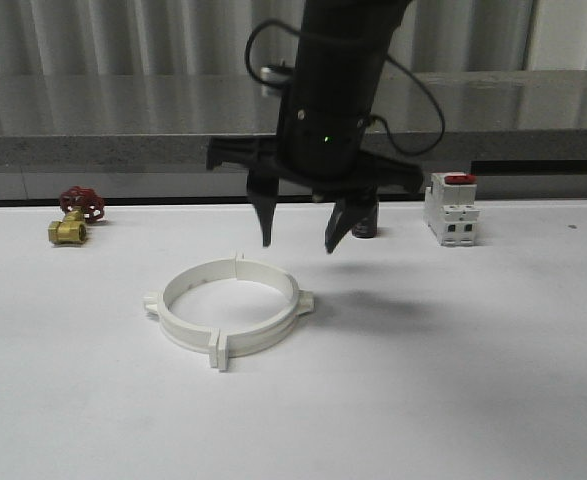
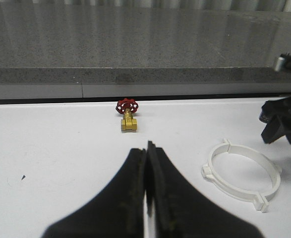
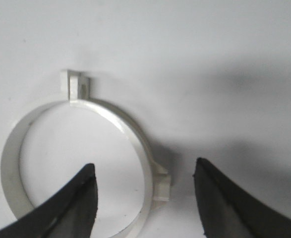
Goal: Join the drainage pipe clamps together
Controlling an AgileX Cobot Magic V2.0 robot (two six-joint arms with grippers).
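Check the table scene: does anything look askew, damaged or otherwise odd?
Nothing stands out. The two clamp halves lie flat as one closed ring, the brass valve and breaker sit apart behind, and the right pincer hangs open above.

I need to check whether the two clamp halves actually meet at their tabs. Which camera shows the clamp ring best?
The front view: the whole clamp ring lies in sight, with both tab joints visible. The left wrist view also shows it whole, but off to one side. The right wrist view crops it between the open right pincer fingers.
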